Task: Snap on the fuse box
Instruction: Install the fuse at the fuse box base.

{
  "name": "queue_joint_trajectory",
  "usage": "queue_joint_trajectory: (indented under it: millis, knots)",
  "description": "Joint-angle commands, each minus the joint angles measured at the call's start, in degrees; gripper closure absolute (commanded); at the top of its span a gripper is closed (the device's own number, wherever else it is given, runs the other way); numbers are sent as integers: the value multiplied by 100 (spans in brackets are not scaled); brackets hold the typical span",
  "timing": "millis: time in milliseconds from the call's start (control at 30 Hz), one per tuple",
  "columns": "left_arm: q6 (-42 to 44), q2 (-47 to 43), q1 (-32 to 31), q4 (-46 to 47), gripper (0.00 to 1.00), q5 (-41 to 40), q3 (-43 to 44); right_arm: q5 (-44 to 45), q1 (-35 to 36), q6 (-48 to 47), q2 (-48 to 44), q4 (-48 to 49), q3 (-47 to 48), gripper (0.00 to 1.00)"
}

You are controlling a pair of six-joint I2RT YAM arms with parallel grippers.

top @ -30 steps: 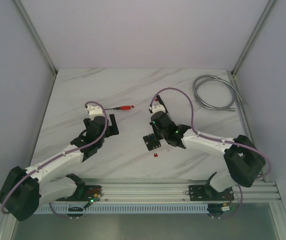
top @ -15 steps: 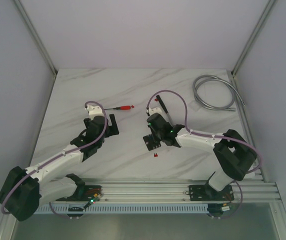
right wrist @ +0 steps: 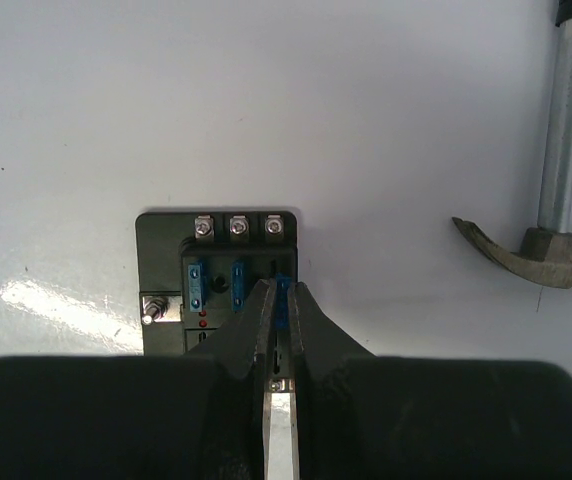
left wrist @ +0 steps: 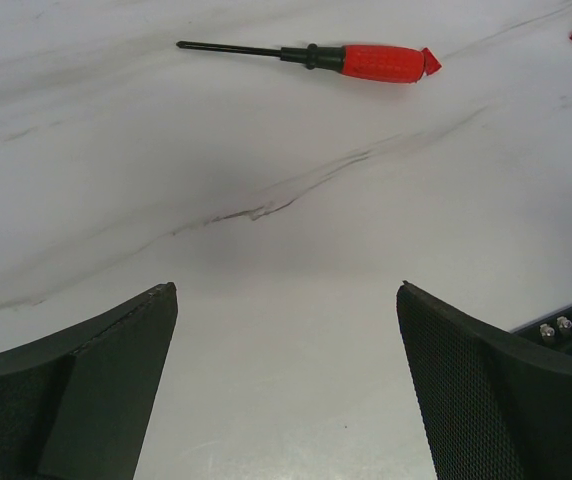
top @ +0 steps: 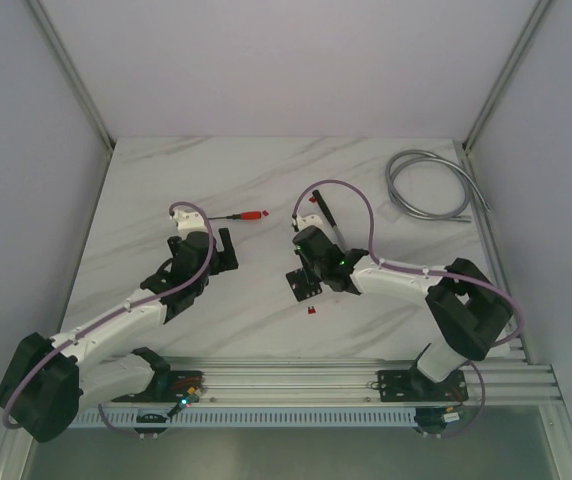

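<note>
Marble tabletop (top: 266,170), fuse box (right wrist: 161,260) under right end effector (right wrist: 279,292) — fingers (right wrist: 249,332) pinched

Glossy marble-look table (right wrist: 266,100), matt black plastic fuse box (right wrist: 158,258), shiny metal screws (right wrist: 236,228)

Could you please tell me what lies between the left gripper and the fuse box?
Nothing: in the top external view, only bare marble table separates the left gripper from the fuse box.
</note>
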Motion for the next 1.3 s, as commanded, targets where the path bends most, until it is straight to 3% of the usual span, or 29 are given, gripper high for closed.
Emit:
queue_joint_trajectory:
  millis: [0, 867, 1267]
  knots:
    - [-57, -9, 36, -58, 0, 34, -44, 143, 47, 38, 130, 99, 160, 100]
    - [-74, -23, 58, -46, 0, 83, -54, 224, 96, 30, 168, 112, -5, 96]
    - [-72, -30, 63, -48, 0, 114, -61, 186, 166, 93, 22, 59, -6, 82]
